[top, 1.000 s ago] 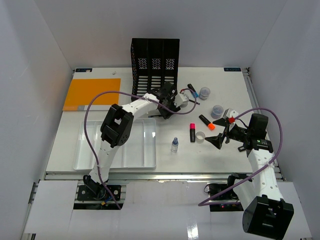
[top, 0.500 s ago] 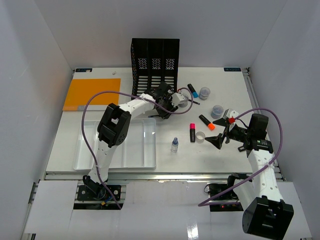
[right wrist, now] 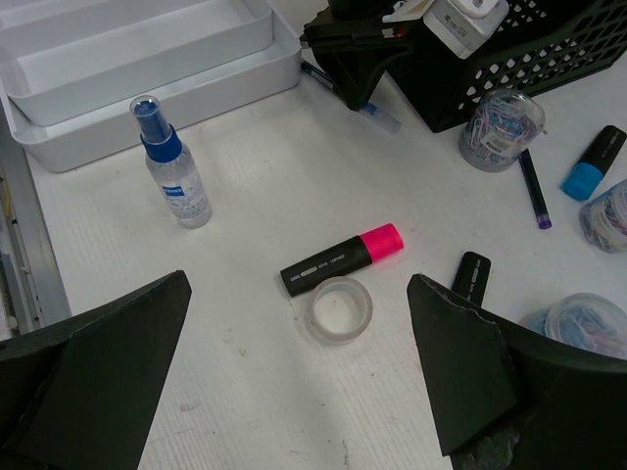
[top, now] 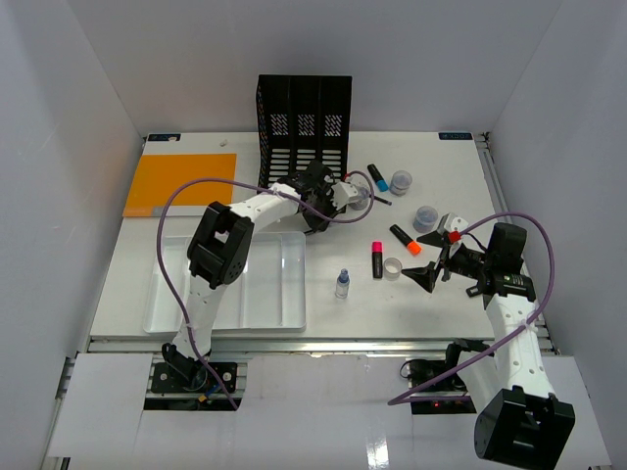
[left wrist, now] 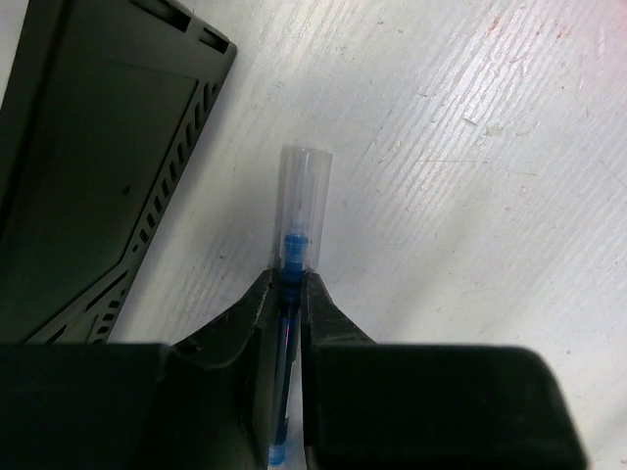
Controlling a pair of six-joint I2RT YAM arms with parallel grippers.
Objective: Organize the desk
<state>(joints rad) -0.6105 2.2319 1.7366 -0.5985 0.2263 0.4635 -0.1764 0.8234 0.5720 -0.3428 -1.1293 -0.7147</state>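
The desk (top: 441, 313) is a white tabletop strewn with small items. In the left wrist view my left gripper (left wrist: 286, 279) is shut on a blue pen (left wrist: 293, 247) whose clear cap (left wrist: 304, 186) sticks out past the fingertips and lies on the desk beside the black file organizer (left wrist: 88, 166). From above, the left gripper (top: 315, 217) is just in front of that organizer (top: 304, 117). My right gripper (right wrist: 297, 282) stands wide open above a pink highlighter (right wrist: 343, 259) and a clear tape roll (right wrist: 340, 308), holding nothing.
A white compartmented tray (top: 167, 294) lies front left, an orange folder (top: 181, 184) back left. A spray bottle (top: 341, 284), an orange highlighter (top: 406, 240), a blue highlighter (top: 377, 177), a purple pen (right wrist: 534, 186) and three clip jars (top: 400, 180) (top: 424, 215) are scattered at right.
The left gripper's jaws have closed onto the blue pen, and its wrist has shifted slightly toward the organizer. The right arm has not moved.
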